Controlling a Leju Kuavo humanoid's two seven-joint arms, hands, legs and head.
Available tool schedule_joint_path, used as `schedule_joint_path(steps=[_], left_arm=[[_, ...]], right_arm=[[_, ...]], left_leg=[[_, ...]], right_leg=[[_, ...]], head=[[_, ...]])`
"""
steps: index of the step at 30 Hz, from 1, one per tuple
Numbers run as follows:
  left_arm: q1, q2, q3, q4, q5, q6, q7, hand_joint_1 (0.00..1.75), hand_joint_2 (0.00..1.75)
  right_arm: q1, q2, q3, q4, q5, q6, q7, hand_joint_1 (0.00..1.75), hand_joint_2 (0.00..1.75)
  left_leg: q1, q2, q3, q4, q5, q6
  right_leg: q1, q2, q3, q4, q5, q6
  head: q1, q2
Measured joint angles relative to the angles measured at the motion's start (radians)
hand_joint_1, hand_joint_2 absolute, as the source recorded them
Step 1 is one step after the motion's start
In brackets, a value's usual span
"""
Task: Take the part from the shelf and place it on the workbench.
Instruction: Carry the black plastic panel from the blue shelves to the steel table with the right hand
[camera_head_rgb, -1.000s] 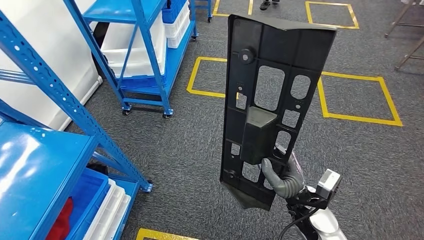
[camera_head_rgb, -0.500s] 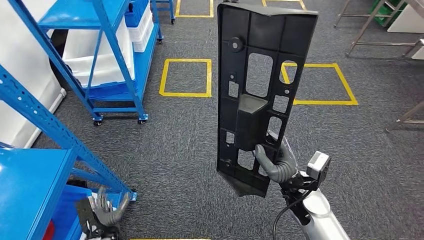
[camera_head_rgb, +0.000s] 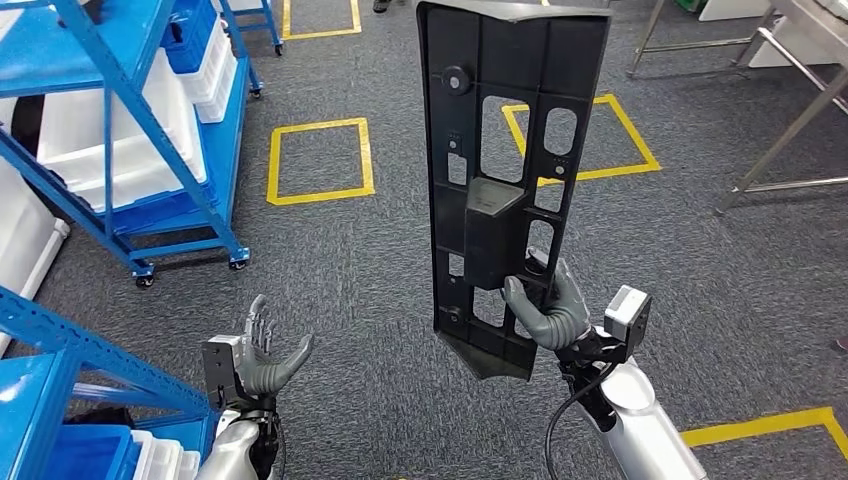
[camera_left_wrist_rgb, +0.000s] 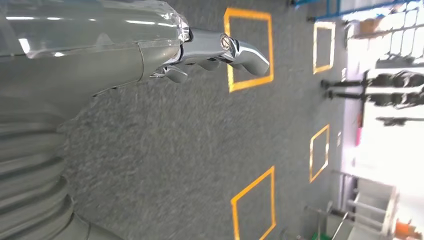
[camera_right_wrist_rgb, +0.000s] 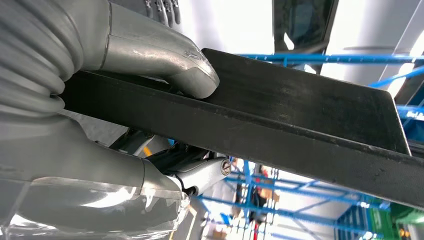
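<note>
Black plastic part (camera_head_rgb: 505, 180) held upright by right robot hand (camera_head_rgb: 545, 310); left robot hand (camera_head_rgb: 262, 355) spread wide, holding nothing.

Both robot hands, the left hand (camera_head_rgb: 262, 358) and right hand (camera_head_rgb: 552, 312), are matte grey with darker fingers. Each joins a glossy silver forearm. A small grey-and-white camera box (camera_head_rgb: 627, 315) and a black cable (camera_head_rgb: 562, 432) sit at the right wrist.

The part (camera_head_rgb: 510, 170) is showing matte black, and the right hand (camera_head_rgb: 545, 312) gripping it is showing grey. The floor (camera_head_rgb: 380, 300) is showing speckled grey with yellow taped squares (camera_head_rgb: 318, 160), beside a blue shelf (camera_head_rgb: 110, 130) holding white bins (camera_head_rgb: 100, 150).
</note>
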Motion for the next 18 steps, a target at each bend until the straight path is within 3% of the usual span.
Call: schedule_joint_path(steps=[1,2,4,6,8,9,11,13,15,16,18], left_arm=[[0.001,0.000,-0.005,0.005,0.004,0.003,0.000,0.00,1.75],[0.001,0.002,-0.011,0.013,0.006,0.007,0.000,0.00,1.75],[-0.003,0.007,-0.022,0.040,0.008,0.018,0.000,0.00,1.75],[-0.003,0.013,-0.032,0.078,0.004,0.030,0.003,0.00,1.75],[-0.002,0.017,-0.043,0.117,-0.004,0.040,0.013,0.00,1.75],[-0.002,0.018,-0.049,0.136,-0.008,0.044,0.021,0.00,1.75],[0.000,0.020,-0.059,0.174,-0.014,0.046,0.045,0.00,1.75],[0.012,0.025,-0.064,0.215,-0.022,0.053,0.087,0.00,1.75],[0.037,0.033,-0.068,0.252,-0.035,0.072,0.148,0.00,1.75],[0.052,0.038,-0.071,0.271,-0.043,0.084,0.185,0.00,1.75],[0.082,0.047,-0.076,0.302,-0.047,0.099,0.263,0.00,1.75]], right_arm=[[0.003,0.000,0.000,0.000,-0.002,0.000,0.000,1.75,1.75],[0.007,0.000,0.000,-0.001,-0.004,0.000,0.000,1.75,1.75],[0.013,0.000,0.000,-0.002,-0.006,0.000,0.000,1.75,1.75],[0.020,0.000,0.000,-0.004,-0.007,-0.003,-0.001,1.75,1.75],[0.031,0.000,0.000,-0.004,-0.007,-0.006,-0.002,1.75,1.75],[0.037,0.000,0.000,-0.005,-0.007,-0.007,-0.003,1.75,1.75],[0.043,0.001,0.000,-0.006,-0.009,-0.007,-0.007,1.75,1.75],[0.043,0.004,0.001,-0.005,-0.011,-0.006,-0.011,1.75,1.75],[0.049,0.006,0.002,-0.003,-0.014,-0.005,-0.014,1.75,1.75],[0.053,0.006,0.002,-0.002,-0.017,-0.005,-0.017,1.75,1.75],[0.062,0.006,0.002,-0.002,-0.024,-0.006,-0.025,1.75,1.75]], left_leg=[[0.000,-0.002,-0.003,-0.008,0.021,0.003],[0.000,-0.008,0.011,-0.053,0.058,0.007],[0.001,-0.050,0.062,-0.188,0.131,0.020],[0.000,-0.089,0.093,-0.267,0.156,0.028],[-0.002,-0.084,0.101,-0.282,0.154,0.032],[-0.002,-0.072,0.105,-0.289,0.158,0.036],[0.003,-0.047,0.115,-0.304,0.164,0.046],[0.001,-0.021,0.119,-0.308,0.164,0.051],[-0.001,0.007,0.120,-0.307,0.161,0.051],[-0.002,0.021,0.121,-0.306,0.158,0.050],[-0.001,0.044,0.125,-0.303,0.150,0.046]], right_leg=[[0.001,0.014,0.001,0.000,0.000,0.000],[0.001,0.028,0.003,0.000,0.000,0.000],[0.002,0.054,0.005,0.001,-0.001,0.004],[-0.004,0.078,-0.001,0.002,0.001,0.015],[-0.011,0.102,-0.008,-0.002,0.007,0.031],[-0.012,0.099,-0.009,-0.002,0.007,0.037],[-0.007,0.055,-0.028,0.037,-0.018,0.044],[-0.007,-0.002,-0.082,0.147,-0.074,0.047],[-0.010,-0.021,-0.134,0.248,-0.107,0.051],[-0.012,-0.026,-0.137,0.255,-0.099,0.053],[-0.014,-0.044,-0.080,0.154,-0.042,0.054]], head=[[0.000,0.000],[0.000,0.000],[0.000,0.000],[0.000,0.000],[0.000,0.000],[0.000,0.000],[0.000,0.000],[0.000,0.000],[0.000,0.000],[0.000,0.000],[0.000,0.000]])
